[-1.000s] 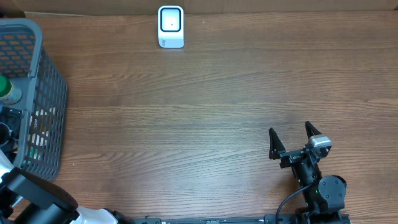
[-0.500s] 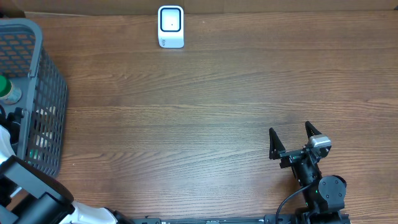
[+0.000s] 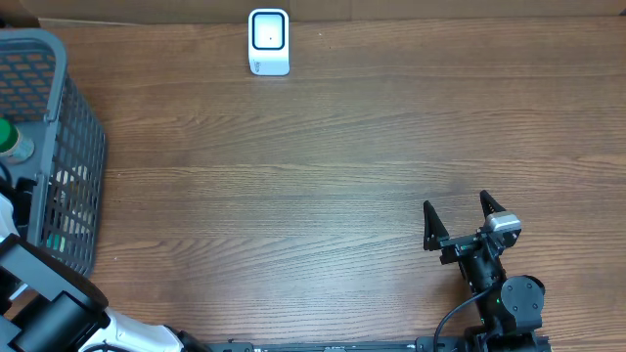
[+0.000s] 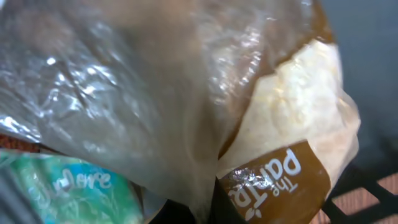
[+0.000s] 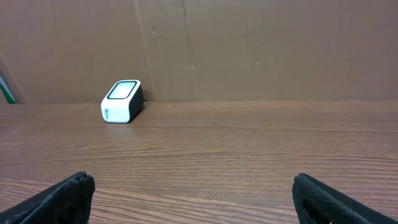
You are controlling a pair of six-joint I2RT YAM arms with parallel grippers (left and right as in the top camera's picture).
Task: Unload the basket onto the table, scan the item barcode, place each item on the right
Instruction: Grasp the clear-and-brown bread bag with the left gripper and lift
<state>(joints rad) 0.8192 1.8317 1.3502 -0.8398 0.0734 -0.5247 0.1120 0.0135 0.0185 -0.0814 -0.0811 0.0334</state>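
Clear bag filling wrist view, left pincer pressed together, hold unclear, right pincer spread

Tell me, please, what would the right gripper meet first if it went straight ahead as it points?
The path ahead of the right gripper looks free up to the cardboard wall, probably; the scanner sits left of that line.
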